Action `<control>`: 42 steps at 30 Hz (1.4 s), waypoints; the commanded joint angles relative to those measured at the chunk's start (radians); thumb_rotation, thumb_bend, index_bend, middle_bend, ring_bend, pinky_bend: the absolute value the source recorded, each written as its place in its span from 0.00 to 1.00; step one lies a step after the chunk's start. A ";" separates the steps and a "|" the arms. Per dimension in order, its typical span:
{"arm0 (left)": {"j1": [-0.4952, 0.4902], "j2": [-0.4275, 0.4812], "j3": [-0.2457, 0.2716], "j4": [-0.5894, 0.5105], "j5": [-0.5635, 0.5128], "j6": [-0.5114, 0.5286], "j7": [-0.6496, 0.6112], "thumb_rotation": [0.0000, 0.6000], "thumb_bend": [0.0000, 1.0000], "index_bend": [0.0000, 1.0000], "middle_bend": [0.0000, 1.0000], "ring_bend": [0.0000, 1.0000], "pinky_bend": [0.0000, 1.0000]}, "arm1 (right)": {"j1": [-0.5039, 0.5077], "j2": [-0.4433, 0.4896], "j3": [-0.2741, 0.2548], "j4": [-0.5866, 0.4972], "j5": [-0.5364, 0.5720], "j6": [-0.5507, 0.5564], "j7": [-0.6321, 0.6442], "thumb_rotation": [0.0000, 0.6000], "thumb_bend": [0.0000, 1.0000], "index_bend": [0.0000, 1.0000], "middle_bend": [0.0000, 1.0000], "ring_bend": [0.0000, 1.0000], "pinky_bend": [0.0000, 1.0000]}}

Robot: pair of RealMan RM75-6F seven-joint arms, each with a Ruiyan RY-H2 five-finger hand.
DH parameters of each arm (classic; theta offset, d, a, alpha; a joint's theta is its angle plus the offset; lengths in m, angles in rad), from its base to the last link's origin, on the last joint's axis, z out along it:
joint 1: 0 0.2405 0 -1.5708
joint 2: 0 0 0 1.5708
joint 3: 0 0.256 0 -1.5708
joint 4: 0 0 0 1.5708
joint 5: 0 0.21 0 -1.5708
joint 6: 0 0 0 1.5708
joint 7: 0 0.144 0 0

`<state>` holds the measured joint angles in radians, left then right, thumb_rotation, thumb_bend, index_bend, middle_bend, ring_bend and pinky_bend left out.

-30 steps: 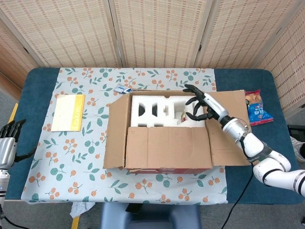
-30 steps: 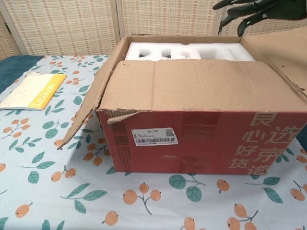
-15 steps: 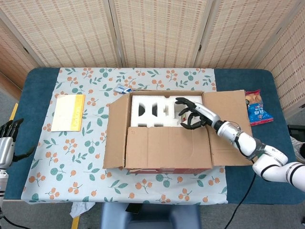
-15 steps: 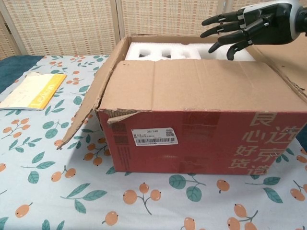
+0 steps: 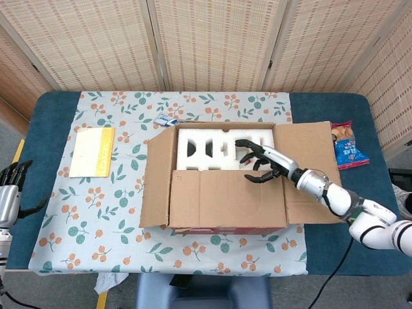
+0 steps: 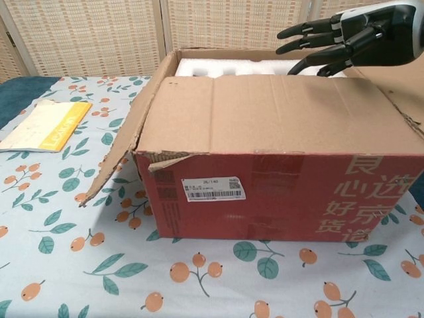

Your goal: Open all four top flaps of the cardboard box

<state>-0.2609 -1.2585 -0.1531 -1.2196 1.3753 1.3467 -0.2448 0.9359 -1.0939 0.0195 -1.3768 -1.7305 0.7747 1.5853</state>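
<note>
**A:** Where is everything sitting relative to the cardboard box (image 5: 219, 177)?

**B:** The box is standing mid-table (image 5: 58, 103) on the leaf-print cloth (image 5: 116, 206). Its left flap (image 5: 158, 177) and right flap (image 5: 309, 174) are folded outward, and the far flap looks folded back too, though it is hard to make out. The near flap (image 5: 228, 199) is lying across the front half of the opening, and in the chest view its far edge is lifted a little. White foam packing (image 5: 206, 148) is showing in the back half.

**A:** And the hands?

**B:** The right hand (image 5: 261, 162) is reaching in over the box from its right side, fingers (image 6: 311, 30) spread and holding nothing, fingertips just past the near flap's free edge, over the foam. Whether they are touching the flap, I cannot tell. The left hand (image 5: 9, 187) is hanging well off to the box's left, over the table's left edge, fingers apart and empty.

**A:** So how should this step go?

**B:** I judge the near flap is the last one. The fingertips should be hooking under its free edge, then sweeping toward the box's front so the flap is hinging over its crease rather than buckling. Catching the foam is the risk, so keeping the fingers shallow would help.

**A:** Anything else nearby?

**B:** A yellow booklet (image 5: 92, 150) is lying left of the box, a snack packet (image 5: 346, 145) right of it, and a small card (image 5: 167, 120) is just behind it.
</note>
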 commanded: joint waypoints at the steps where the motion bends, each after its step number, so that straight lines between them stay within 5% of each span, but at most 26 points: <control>1: 0.000 0.000 0.000 0.000 0.001 0.001 0.002 1.00 0.32 0.00 0.13 0.02 0.11 | -0.001 0.025 -0.013 -0.023 -0.005 0.035 0.004 1.00 0.41 0.00 0.07 0.24 0.52; 26: 0.005 -0.006 0.003 -0.012 0.016 0.027 0.025 1.00 0.32 0.00 0.13 0.02 0.11 | -0.099 0.384 -0.003 -0.432 -0.008 0.281 -0.178 1.00 0.41 0.00 0.02 0.16 0.52; 42: 0.005 0.004 0.012 -0.026 0.057 0.055 0.000 1.00 0.32 0.00 0.13 0.02 0.11 | -0.164 0.537 -0.096 -0.593 -0.224 0.351 -0.096 1.00 0.41 0.00 0.00 0.11 0.52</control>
<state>-0.2540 -1.2555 -0.1415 -1.2480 1.4312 1.4040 -0.2408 0.7848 -0.5775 -0.0580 -1.9528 -1.9186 1.1035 1.4696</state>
